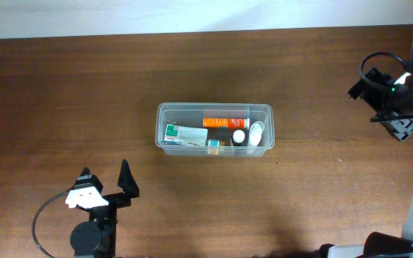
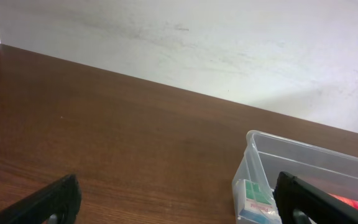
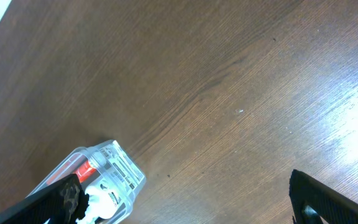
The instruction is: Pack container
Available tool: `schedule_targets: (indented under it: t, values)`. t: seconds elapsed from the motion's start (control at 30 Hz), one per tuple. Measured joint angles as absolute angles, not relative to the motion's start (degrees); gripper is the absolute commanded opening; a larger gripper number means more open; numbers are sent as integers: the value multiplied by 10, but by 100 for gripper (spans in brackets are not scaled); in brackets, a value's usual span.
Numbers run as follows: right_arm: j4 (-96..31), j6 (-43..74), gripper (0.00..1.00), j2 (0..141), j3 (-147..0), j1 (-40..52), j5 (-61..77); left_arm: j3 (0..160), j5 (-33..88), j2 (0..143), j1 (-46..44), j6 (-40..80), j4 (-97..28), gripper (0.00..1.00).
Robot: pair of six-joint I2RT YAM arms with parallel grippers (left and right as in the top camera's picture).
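The clear plastic container sits at the table's middle. Inside lie a white-and-green carton, an orange tube and white bottles. My left gripper is open and empty, near the front left, well short of the container. In the left wrist view the container shows at lower right with the carton inside. My right gripper is open and empty at the far right. In the right wrist view the container is at lower left.
The dark wooden table runs to a white wall at the back. A black cable loops beside the left arm's base.
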State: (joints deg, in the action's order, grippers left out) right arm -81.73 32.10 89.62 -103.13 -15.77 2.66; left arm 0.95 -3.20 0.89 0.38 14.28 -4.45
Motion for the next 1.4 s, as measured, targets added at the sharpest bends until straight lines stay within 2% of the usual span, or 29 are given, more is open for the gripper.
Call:
schedule_targets:
  t: [0.17,0.3,0.47,0.6,0.77,0.93,1.1,1.4]
  values:
    - [-811,301,98,881,-1025,-131,-31,10,-32,9,4,143,-44,100]
    - [-647,242,98,798,-947,-57,-99,10,-32,9,4,143,-45,100]
    - [-414,157,98,656,-744,-2,-125,10,-32,8,4,143,-45,100]
    - [-340,132,98,554,-574,0,-135,10,-32,8,4,143,-45,100]
    - [-291,120,98,400,-369,0,-140,10,-32,8,4,143,-45,100]
    - [-285,117,98,254,-241,0,-141,10,-32,8,4,143,-45,100]
    - [-284,116,98,122,-148,0,-139,10,-32,7,4,143,-45,100]
    - [-298,116,98,29,-108,-19,-119,10,-32,7,4,143,-45,100]
